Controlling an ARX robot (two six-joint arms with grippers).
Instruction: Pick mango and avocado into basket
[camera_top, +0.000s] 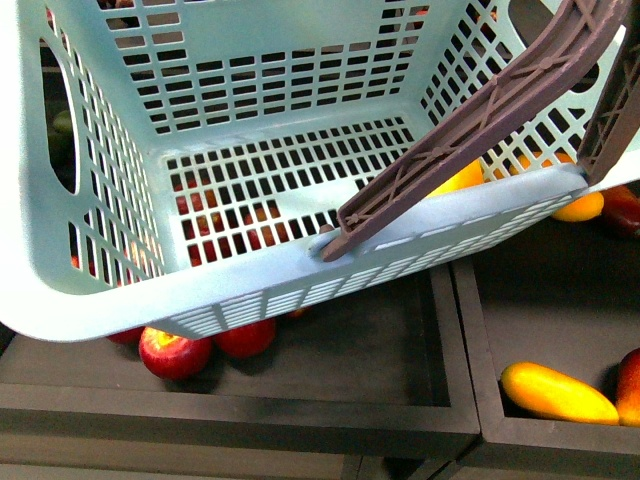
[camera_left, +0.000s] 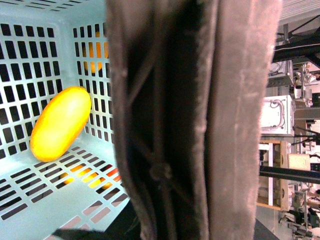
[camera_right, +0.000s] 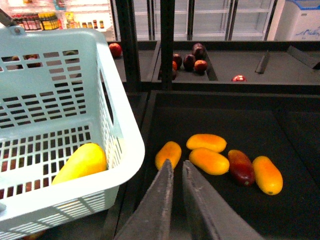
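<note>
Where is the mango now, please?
The mango lies inside the basket, leaning on a slotted side wall; in the front view the brown handle half hides it.

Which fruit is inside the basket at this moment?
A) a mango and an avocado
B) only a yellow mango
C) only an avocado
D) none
B: both wrist views show a single yellow mango lying on the floor of the basket, and no avocado is seen inside.

Red apples (camera_top: 175, 352) in a shallow black crate (camera_top: 372, 338).
</note>
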